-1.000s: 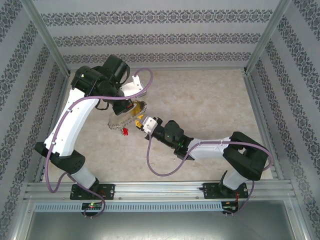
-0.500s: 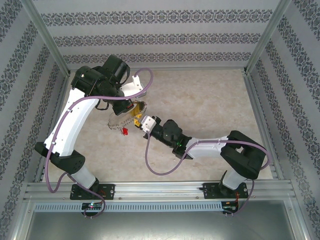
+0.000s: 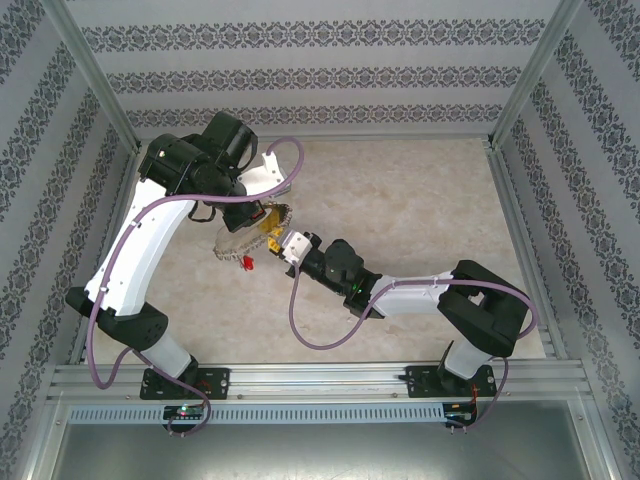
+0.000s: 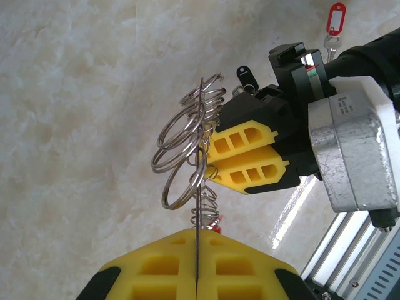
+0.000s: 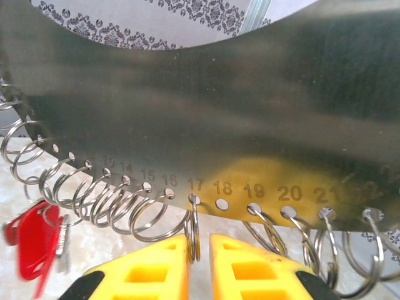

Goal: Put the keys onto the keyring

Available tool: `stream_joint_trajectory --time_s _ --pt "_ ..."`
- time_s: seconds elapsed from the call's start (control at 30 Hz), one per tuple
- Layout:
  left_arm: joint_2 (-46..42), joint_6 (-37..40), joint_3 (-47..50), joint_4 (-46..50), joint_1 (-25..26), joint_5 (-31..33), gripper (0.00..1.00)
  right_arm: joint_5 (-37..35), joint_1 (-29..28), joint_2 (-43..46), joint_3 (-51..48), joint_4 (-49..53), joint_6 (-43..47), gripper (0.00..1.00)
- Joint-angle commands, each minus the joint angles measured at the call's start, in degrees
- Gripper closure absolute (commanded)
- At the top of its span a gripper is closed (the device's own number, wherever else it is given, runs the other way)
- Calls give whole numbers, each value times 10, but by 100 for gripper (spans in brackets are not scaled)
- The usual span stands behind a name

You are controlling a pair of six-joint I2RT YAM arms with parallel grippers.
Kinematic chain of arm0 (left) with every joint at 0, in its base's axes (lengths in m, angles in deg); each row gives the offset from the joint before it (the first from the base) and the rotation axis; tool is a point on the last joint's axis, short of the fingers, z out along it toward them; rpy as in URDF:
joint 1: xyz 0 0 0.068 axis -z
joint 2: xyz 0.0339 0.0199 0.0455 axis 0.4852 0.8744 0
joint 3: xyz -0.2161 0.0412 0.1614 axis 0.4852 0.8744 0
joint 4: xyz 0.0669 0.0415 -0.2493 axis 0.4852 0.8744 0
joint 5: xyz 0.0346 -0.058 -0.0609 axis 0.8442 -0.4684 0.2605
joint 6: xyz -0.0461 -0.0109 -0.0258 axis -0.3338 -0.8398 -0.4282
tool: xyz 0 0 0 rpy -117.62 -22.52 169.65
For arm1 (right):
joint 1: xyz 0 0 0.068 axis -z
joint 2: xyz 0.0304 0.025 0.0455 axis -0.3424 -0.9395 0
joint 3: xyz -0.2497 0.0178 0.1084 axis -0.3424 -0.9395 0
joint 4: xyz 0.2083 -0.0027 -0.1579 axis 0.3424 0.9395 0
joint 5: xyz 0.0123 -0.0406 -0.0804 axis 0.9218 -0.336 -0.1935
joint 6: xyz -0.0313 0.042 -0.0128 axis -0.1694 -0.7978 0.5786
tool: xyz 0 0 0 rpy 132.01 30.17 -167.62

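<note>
The keyring (image 3: 238,246) is a thin grey metal plate with numbered holes and small loops along its rim (image 5: 206,119). My left gripper (image 4: 197,232) is shut on its edge and holds it upright, edge-on (image 4: 200,181). My right gripper (image 5: 199,240) stands narrowly open around the loop at hole 17 (image 5: 194,225), which touches its left finger. From the side it shows as the right gripper (image 4: 210,161) pressed up to the loops. A red-tagged key (image 5: 34,240) hangs from a loop at the left. Another red-tagged key (image 4: 335,19) and a black-headed key (image 4: 247,76) lie on the table.
The marble-patterned table top (image 3: 420,200) stretches open behind the right arm. Patterned walls and metal frame posts (image 3: 520,90) close in the workspace. A purple cable (image 3: 320,340) loops below the right arm's wrist.
The right gripper has crept a little left toward the keyring and its jaws have narrowed slightly around the loop. The left gripper has stayed put, holding the keyring.
</note>
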Motion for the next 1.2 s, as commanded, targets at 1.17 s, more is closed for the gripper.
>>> stream_joint_trajectory --time_s 1.17 --pt "-132 -291 360 -383 -119 -232 91 138 74 158 38 359 -75 100"
